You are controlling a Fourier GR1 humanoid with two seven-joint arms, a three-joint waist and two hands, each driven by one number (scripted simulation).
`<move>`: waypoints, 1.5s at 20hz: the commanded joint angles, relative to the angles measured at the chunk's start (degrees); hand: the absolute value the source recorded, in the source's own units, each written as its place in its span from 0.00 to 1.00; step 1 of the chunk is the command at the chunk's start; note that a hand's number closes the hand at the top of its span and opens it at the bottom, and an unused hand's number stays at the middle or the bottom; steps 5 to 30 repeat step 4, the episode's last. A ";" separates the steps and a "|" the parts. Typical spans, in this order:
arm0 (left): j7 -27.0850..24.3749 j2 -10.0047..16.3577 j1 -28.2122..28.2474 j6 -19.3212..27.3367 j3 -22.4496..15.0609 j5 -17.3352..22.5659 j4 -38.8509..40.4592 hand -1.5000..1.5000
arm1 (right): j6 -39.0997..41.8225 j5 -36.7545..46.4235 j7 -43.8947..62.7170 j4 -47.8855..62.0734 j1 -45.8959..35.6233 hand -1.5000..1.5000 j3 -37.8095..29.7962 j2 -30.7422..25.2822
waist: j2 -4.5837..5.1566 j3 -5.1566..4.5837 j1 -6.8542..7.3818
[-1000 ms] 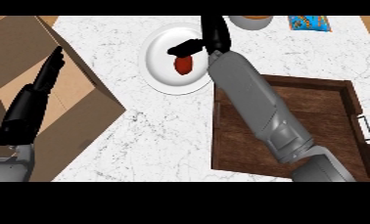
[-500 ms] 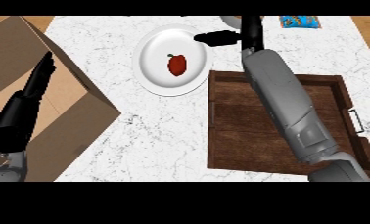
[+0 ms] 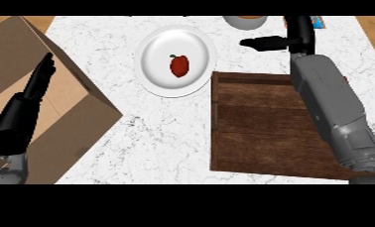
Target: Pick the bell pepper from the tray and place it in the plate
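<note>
A red bell pepper with a small green stem lies in the middle of the white plate. To the plate's right sits the dark wooden tray with nothing on it. My right hand hovers open over the counter above the tray's far edge, thumb stretched out to the left, well apart from the plate. My left hand rests open at the left, fingers straight, over the cardboard box.
A large open cardboard box fills the left side. A grey bowl stands at the far edge beside my right hand, and a blue item peeks out at the far right.
My right hand has let go of the bell pepper, which now lies on the plate, and has pulled away to the right. The left hand has stayed put.
</note>
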 commanded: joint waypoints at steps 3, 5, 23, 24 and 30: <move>-2.11 -2.52 6.48 0.14 -1.05 -0.65 6.18 0.50 | 5.52 -0.15 -3.89 3.83 1.73 0.00 -1.28 -5.07 | 0.76 -2.13 0.25; -2.81 -2.41 6.50 0.13 -0.76 -0.79 6.67 0.50 | 6.53 -1.15 -5.04 3.88 1.75 0.00 -2.24 -5.18 | 0.74 -2.12 0.20; -2.81 -2.41 6.50 0.13 -0.76 -0.79 6.67 0.50 | 6.53 -1.15 -5.04 3.88 1.75 0.00 -2.24 -5.18 | 0.74 -2.12 0.20; -2.81 -2.41 6.50 0.13 -0.76 -0.79 6.67 0.50 | 6.53 -1.15 -5.04 3.88 1.75 0.00 -2.24 -5.18 | 0.74 -2.12 0.20; -2.81 -2.41 6.50 0.13 -0.76 -0.79 6.67 0.50 | 6.53 -1.15 -5.04 3.88 1.75 0.00 -2.24 -5.18 | 0.74 -2.12 0.20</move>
